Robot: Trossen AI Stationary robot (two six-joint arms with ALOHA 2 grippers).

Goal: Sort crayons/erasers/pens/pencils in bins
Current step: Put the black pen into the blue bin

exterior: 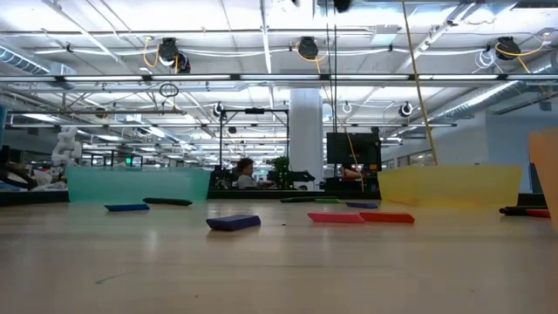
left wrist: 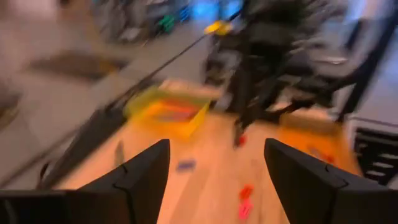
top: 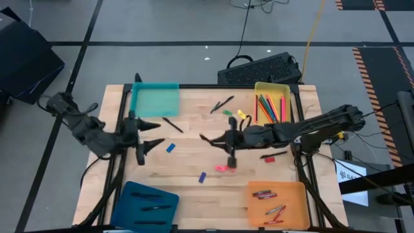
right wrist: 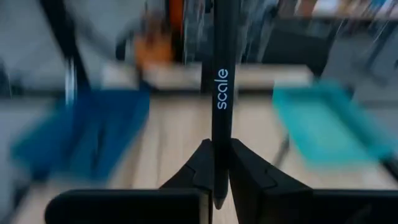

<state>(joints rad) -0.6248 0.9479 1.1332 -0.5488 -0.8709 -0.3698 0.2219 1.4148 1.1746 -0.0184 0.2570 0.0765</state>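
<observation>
Right gripper (right wrist: 221, 180) is clenched on a black pen (right wrist: 222, 81), pinched low near one end, so the long free length could swing or slide out on the way to the dark blue bin (top: 145, 206), where other pens already lie. It hangs over mid-table, a pink eraser (top: 222, 168) just below. Left gripper (top: 150, 136) moves, fingers spread wide, holding nothing, beside the teal bin (top: 155, 100). Farther back, pencils (top: 270, 109) fill the yellow bin (top: 272, 87); crayons sit in the orange bin (top: 275, 188).
</observation>
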